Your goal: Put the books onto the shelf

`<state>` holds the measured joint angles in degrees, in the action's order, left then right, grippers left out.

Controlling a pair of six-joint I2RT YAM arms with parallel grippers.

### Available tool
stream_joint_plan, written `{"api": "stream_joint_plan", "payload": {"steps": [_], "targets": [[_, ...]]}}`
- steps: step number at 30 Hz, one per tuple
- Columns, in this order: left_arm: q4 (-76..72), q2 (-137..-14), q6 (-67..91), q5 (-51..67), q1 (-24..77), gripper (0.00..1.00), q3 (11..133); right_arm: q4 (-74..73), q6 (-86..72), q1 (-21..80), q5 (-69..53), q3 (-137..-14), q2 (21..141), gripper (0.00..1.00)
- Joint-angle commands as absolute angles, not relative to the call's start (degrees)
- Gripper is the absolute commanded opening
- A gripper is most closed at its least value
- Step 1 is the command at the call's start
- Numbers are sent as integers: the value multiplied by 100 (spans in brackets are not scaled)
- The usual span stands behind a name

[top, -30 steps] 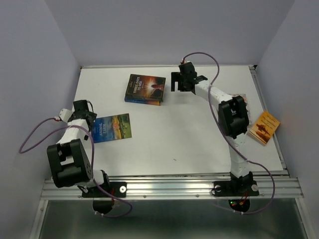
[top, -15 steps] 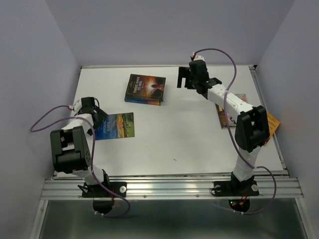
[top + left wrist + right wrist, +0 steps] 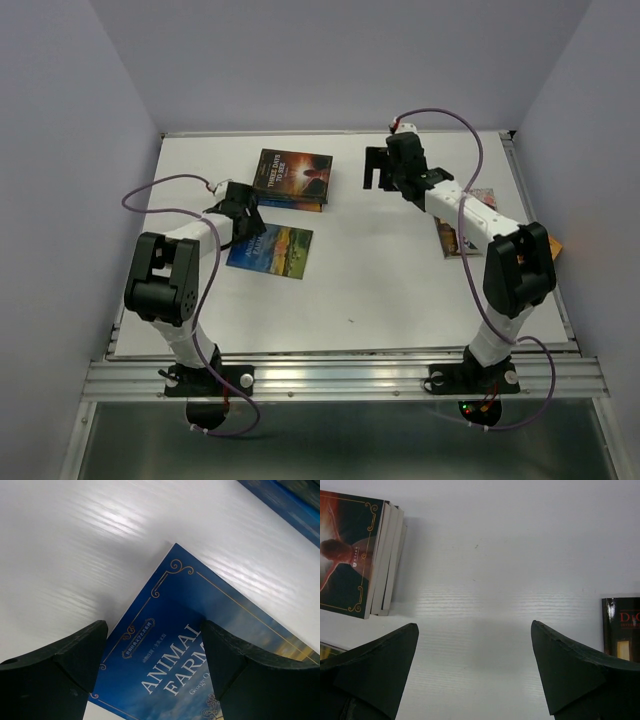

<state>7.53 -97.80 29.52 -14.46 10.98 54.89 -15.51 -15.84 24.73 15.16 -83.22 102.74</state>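
The blue Animal Farm book (image 3: 270, 250) lies flat and askew on the white table (image 3: 380, 290), just in front of the stack of books (image 3: 291, 178). Your left gripper (image 3: 154, 630) sits low over its corner, jaws wide apart, clamping nothing. Your right gripper (image 3: 475, 625) is fully spread and empty over bare table right of the stack. Further books (image 3: 455, 243) lie partly hidden beneath that arm.

dark book stack (image 3: 291, 178): flat, upper centre | blue Animal Farm book (image 3: 270, 249): flat, skewed, centre-left | right books (image 3: 450, 243): partly hidden
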Motion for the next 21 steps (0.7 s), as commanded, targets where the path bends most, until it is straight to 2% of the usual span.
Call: {"api": "stream_joint_plan", "payload": {"steps": [1, 10, 14, 17, 21], "targets": [[1477, -9862, 2584, -1406, 1774, 87, 5239, -1187, -1564, 2435, 1538, -8078, 9792, 100], [1030, -9852, 2338, -573, 3171, 87, 5300, -1143, -1872, 2435, 1310, -7305, 9299, 100], [1002, -10195, 2399, -536, 3655, 87, 5807, -1125, -2144, 2435, 836, -6856, 9062, 100], [1028, -10283, 2548, -501, 3735, 87, 6072, -1125, -2276, 2435, 353, -6444, 8939, 100], [1213, -9750, 2961, -773, 3735, 91, 6415, -1178, -2250, 2435, -928, -5907, 8798, 100]]}}
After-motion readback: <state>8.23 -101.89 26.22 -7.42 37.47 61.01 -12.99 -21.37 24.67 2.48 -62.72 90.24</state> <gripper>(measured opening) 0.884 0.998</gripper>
